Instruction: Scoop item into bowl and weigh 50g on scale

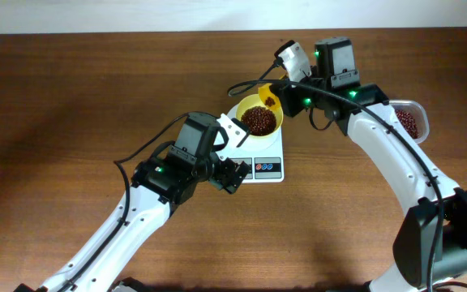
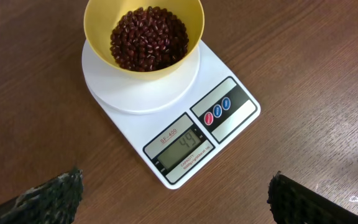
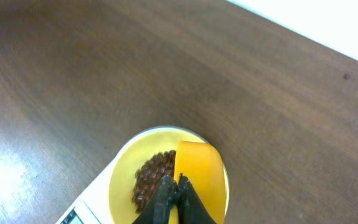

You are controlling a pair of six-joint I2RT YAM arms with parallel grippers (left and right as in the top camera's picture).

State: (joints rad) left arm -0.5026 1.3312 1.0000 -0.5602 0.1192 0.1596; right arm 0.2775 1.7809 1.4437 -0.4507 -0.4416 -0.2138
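Left pincer (image 1: 232, 173) is released, jaws wide, hovering empty at 8 o'clock of the flat white digital scale (image 2: 135, 127) on the brown wooden tabletop (image 1: 96, 97). The grey display (image 2: 185, 146) looks to read 49. On the platform at 12 o'clock sits the small round pale-yellow plastic bowl (image 2: 192, 43), holding the heaped dark reddish-brown beans (image 2: 148, 37). Right pincer (image 3: 175, 191) is clenched on the yellow long-handled scoop (image 3: 197, 167), tipped over the bowl's 3 o'clock rim; some beans remain in it. Clear rectangular plastic tub (image 1: 420, 109) of beans lies at 3 o'clock, well apart. Judgement: final top-up, about one gram short. Tilt gently, drop only a few beans, keep the scoop off the bowl, and let the reading settle.
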